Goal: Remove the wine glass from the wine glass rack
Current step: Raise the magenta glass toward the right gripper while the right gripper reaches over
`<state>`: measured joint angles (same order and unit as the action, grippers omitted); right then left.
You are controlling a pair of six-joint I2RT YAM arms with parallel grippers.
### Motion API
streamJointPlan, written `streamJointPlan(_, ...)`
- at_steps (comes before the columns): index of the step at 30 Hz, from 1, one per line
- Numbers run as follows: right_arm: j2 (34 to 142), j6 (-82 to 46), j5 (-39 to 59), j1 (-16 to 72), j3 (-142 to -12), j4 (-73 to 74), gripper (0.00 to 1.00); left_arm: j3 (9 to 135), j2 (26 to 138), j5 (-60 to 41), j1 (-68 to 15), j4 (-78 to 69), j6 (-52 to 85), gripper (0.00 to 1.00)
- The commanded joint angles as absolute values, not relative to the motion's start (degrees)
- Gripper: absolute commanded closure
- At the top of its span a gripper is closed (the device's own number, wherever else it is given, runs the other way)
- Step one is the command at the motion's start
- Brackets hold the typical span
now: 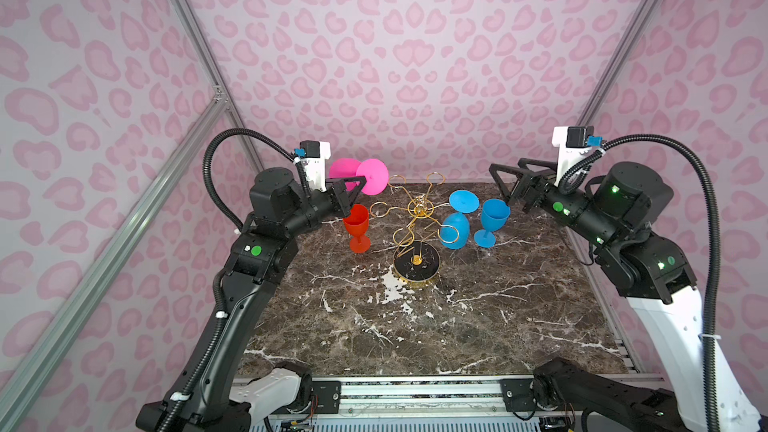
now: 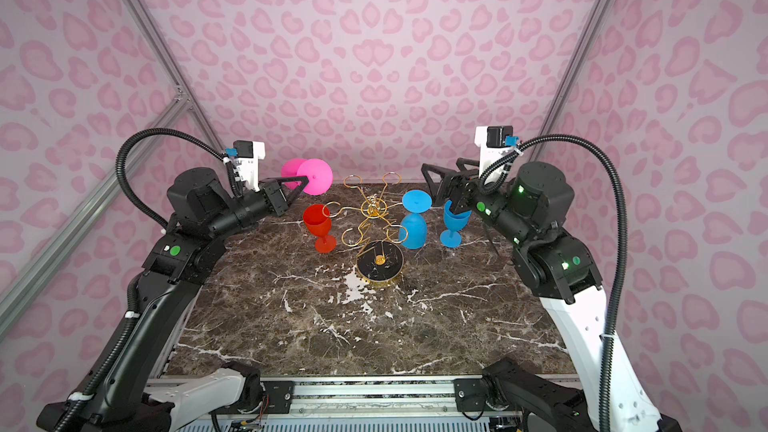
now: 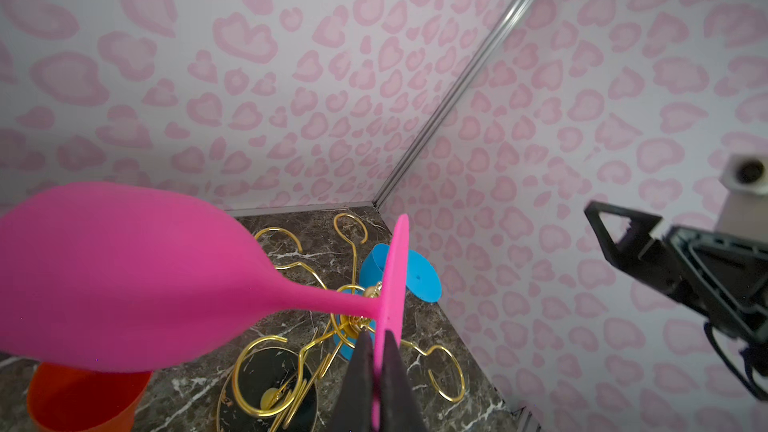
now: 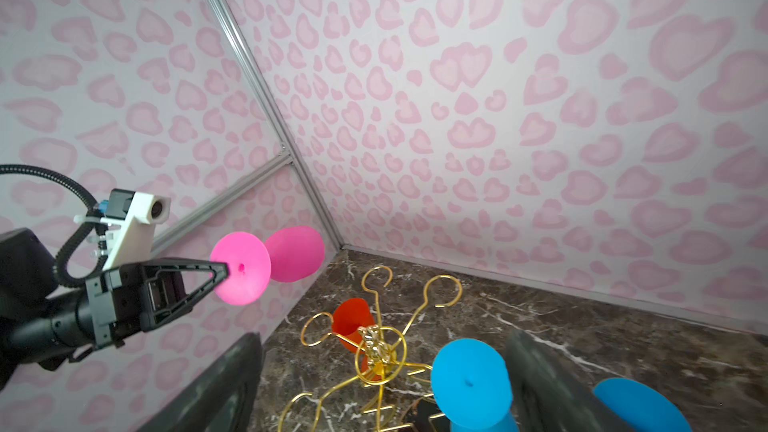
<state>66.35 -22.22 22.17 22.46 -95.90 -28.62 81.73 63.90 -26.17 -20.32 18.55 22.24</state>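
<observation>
A pink wine glass (image 1: 372,176) (image 2: 314,176) (image 4: 241,268) lies sideways in the air at the back left, clear of the wine glass rack. My left gripper (image 1: 363,179) (image 3: 376,332) is shut on the edge of its round foot, and its bowl (image 3: 124,276) fills much of the left wrist view. The wine glass rack (image 1: 419,209) (image 2: 374,205) (image 4: 376,351), gold wire on a black base, stands mid-table. A blue wine glass (image 1: 456,230) (image 2: 413,230) (image 4: 469,384) hangs upside down on it. My right gripper (image 1: 509,184) (image 4: 384,336) is open above and right of that glass's foot.
A red glass (image 1: 356,222) (image 2: 318,222) stands upright on the marble table (image 1: 457,326), left of the rack and under my left gripper. A second blue glass (image 1: 494,214) stands upright right of the rack, below my right gripper. Pink patterned walls close in the back and sides.
</observation>
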Motion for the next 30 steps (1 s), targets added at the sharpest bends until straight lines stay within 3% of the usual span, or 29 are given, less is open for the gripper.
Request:
streamJointPlan(1,70.6,-30.6,37.0,22.1,-98.5,-27.6,0.08,80.8,61.7,-22.7,-23.7,19.1,4.8,0.97)
streamJointPlan(11,77.3,-36.2,46.6,25.8,-99.1,-24.8,0.13,74.7,56.3,-20.3,-34.0,15.4,-18.9,0.97)
streamJointPlan(20,77.4,-34.1,47.3,28.1,-97.2,-27.6,0.23,71.2,55.7,-14.0,-45.4,16.5,-37.6,0.97)
streamJointPlan(30,73.8,-30.9,44.8,31.9,-91.4,-29.9,0.37,70.5,58.5,-4.3,-51.4,13.5,-46.3,0.97)
